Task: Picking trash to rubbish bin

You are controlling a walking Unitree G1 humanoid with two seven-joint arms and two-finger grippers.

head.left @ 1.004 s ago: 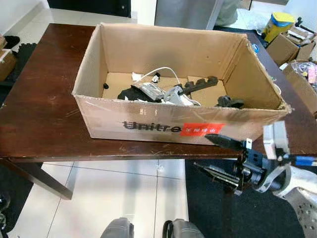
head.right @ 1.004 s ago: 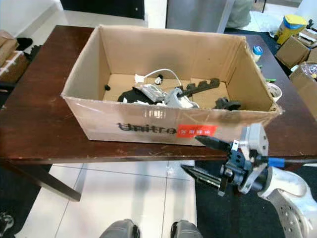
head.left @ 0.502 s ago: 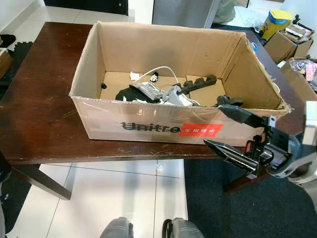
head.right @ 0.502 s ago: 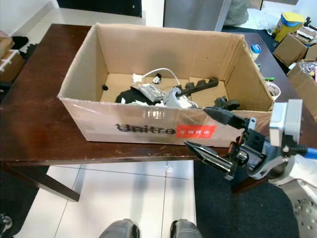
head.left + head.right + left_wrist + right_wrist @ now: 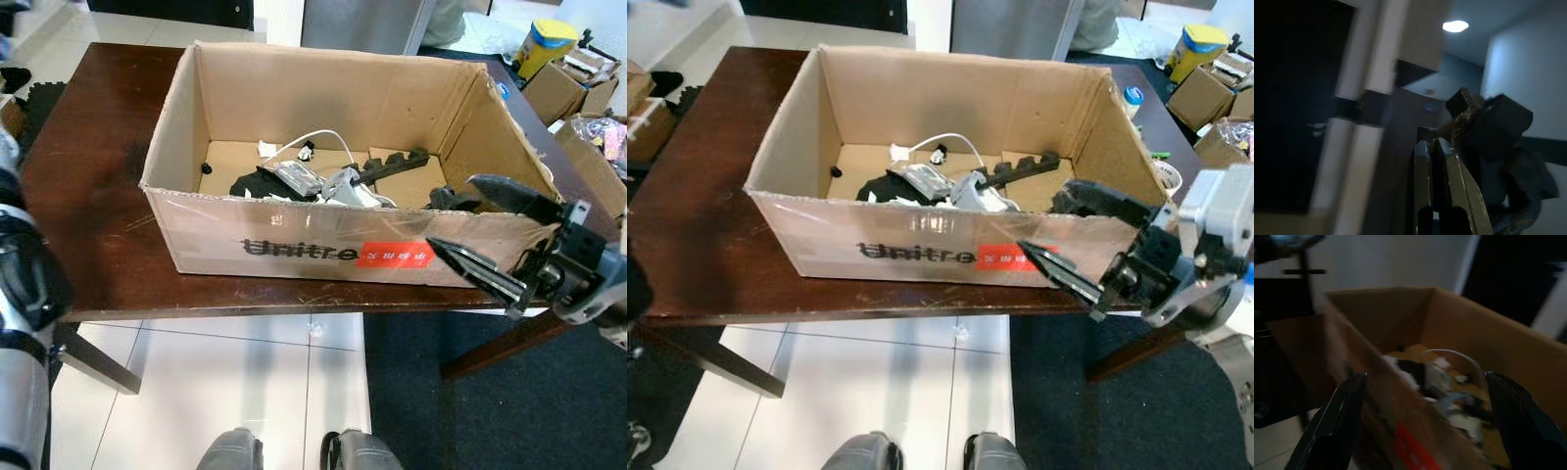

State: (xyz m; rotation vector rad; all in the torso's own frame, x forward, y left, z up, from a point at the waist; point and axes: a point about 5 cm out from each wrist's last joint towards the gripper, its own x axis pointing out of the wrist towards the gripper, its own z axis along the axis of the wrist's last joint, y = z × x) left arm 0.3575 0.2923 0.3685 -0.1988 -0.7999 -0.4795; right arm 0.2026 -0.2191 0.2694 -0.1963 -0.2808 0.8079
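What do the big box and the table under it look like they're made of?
The box looks like plain brown corrugated cardboard, matte, with torn, ragged rims, clear glossy tape along the front and a printed logo. The table looks like dark brown wood or veneer with a semi-gloss finish, scuffed with pale scratches; which, I cannot tell.

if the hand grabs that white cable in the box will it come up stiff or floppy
Probably floppy: the white cable lies in a loose arched loop inside the cardboard box, so it should droop from the right hand. It looks thin, so likely light. One end disappears among the dark scraps, so it may snag or drag them.
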